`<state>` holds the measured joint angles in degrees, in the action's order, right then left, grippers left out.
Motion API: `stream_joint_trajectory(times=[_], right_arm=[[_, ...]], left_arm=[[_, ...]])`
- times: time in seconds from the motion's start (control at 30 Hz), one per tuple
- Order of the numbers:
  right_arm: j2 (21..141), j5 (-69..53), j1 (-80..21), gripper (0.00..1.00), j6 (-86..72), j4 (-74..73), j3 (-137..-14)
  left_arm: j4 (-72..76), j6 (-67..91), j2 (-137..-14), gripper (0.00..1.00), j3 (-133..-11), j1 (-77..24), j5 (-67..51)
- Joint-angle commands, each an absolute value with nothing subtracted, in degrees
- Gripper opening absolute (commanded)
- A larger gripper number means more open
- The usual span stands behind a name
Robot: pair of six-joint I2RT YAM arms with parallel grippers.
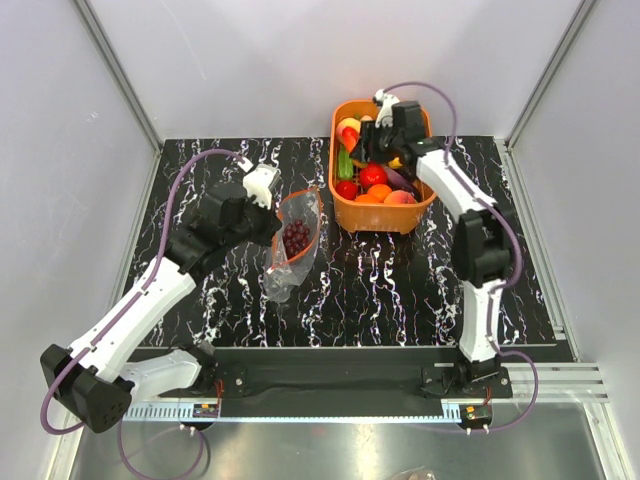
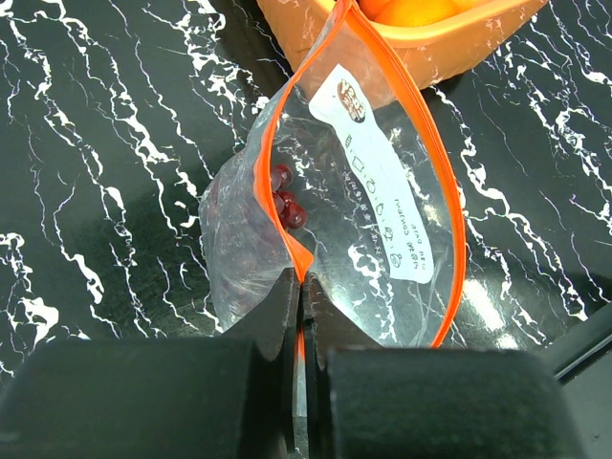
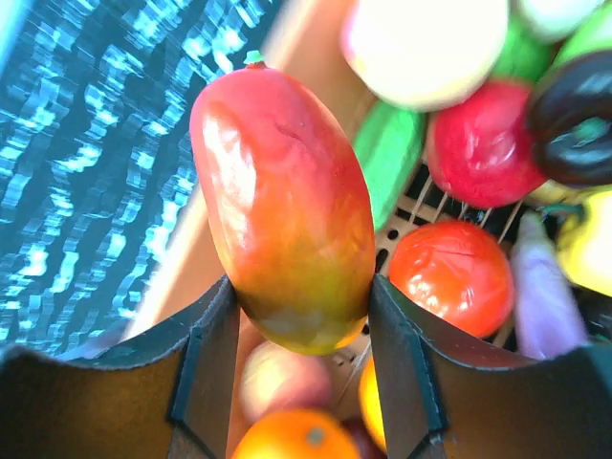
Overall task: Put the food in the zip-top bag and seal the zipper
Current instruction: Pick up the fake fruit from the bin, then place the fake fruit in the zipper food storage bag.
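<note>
**Operator:** Gripper states?

**Technician:** The left gripper (image 2: 301, 287) pinches the thin red-orange zipper strip (image 2: 290, 244) of the clear crinkly zip-top bag (image 2: 373, 239) on the black marbled table (image 1: 400, 290). The right gripper (image 3: 301, 306) clasps a glossy red-yellow mango toy (image 3: 287, 201) above the orange plastic basket (image 1: 383, 218).

**Operator:** Handling?

**Technician:** The toy is probably light, rigid and slick, so grip it mid-body. The bag film is limp.

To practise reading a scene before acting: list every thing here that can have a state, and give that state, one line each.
zip-top bag: mouth open, rim pinched
zipper: unsealed
grape bunch: inside the bag
mango: gripped, over the basket
orange basket: holds more food
left gripper: shut on the bag's rim
right gripper: shut on the mango
</note>
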<state>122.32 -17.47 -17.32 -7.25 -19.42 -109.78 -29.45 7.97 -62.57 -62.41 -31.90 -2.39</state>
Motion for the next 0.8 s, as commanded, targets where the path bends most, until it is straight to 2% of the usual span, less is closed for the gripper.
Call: stream_joint_trajectory(times=[0.0,0.27,0.53,0.73,0.77], right_arm=[[110.3,-18.3,-17.8,0.32,-6.3,-12.0,-105.2],[92.0,-27.2,-20.3,0.32,-6.0,-7.9,-87.6],[77.4,-28.4,-33.9,0.32,2.9,-7.1,-74.1],[73.1,-28.5,-36.6,0.29,-8.3,5.2,-65.5],[73.5,-27.3,-37.9,0.24,-12.5,5.5,-65.5]], left_arm=[[-26.5,6.9,-60.6,0.00,-62.6,-31.7,-1.1],[-28.4,7.9,-61.1,0.00,-63.8,-31.8,-0.3],[-32.6,9.8,-63.2,0.00,-66.7,-31.8,-2.2],[-33.5,10.9,-63.6,0.00,-67.8,-31.8,-4.6],[-33.7,11.1,-63.7,0.00,-67.9,-31.7,-4.9]])
